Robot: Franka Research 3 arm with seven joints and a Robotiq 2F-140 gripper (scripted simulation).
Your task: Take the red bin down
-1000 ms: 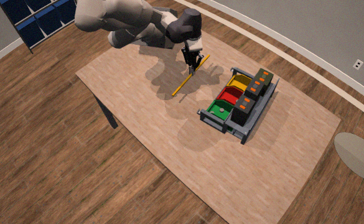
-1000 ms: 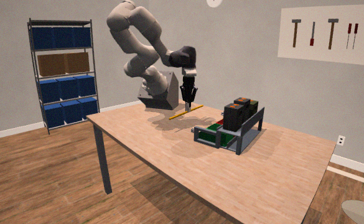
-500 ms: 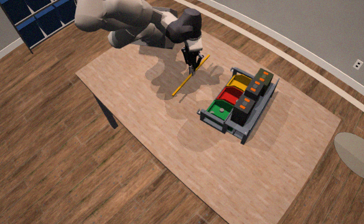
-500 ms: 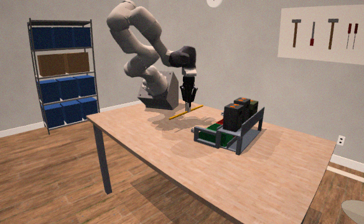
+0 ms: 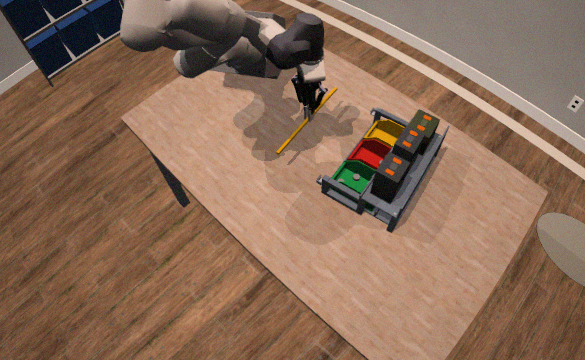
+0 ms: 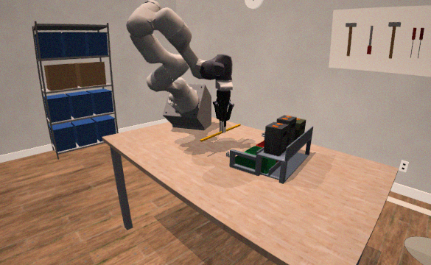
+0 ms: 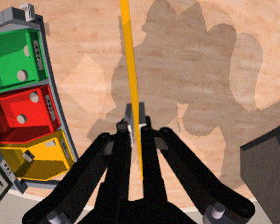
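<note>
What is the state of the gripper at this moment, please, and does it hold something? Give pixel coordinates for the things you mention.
Gripper [image 5: 309, 115] [image 6: 222, 129] [image 7: 136, 111]: closed, with the thin yellow stick [image 5: 292, 136] [image 6: 211, 136] [image 7: 128, 50] held between its jaws.

From where I'm standing, the robot's pale arm [image 5: 207, 22] [image 6: 171, 27] is bent high, approx. an arch, its upper links folded well above the counter. Dark wrist [image 5: 299, 42] [image 6: 219, 66] hangs off the fwd. end, w/ a light collar [image 5: 312, 72] [image 6: 224, 85] below it. Black gripper [image 5: 308, 117] [image 6: 222, 130] [image 7: 136, 111] pts. straight down, approx. vert. Its fingers [image 5: 307, 111] [image 6: 221, 126] are nearly together, clamped on smth. thin, tips low, nr. the counter. Outer linkages splay either side, L & R.
</note>
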